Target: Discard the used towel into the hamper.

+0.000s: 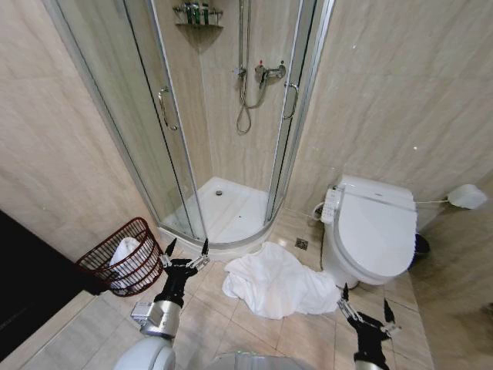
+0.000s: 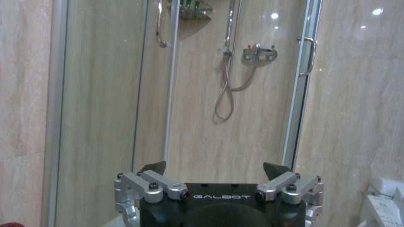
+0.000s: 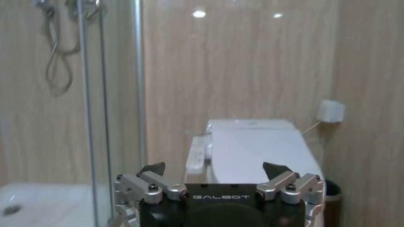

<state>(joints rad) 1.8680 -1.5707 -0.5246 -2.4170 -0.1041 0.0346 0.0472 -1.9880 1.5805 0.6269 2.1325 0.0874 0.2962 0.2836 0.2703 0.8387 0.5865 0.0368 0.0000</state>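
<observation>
A crumpled white towel (image 1: 271, 282) lies on the tiled floor between the shower and the toilet. The hamper (image 1: 123, 258), a dark red wire basket, stands on the floor at the left and holds some white cloth. My left gripper (image 1: 187, 248) hovers open just right of the hamper and left of the towel; its open fingers (image 2: 154, 167) point at the shower. My right gripper (image 1: 365, 297) is open and empty, low at the towel's right edge, facing the toilet (image 3: 259, 151).
A glass shower enclosure (image 1: 223, 116) with a raised white tray fills the far corner. The white toilet (image 1: 370, 231) stands at the right with a small dark bin (image 1: 421, 248) behind it. A dark cabinet edge (image 1: 23, 285) borders the left.
</observation>
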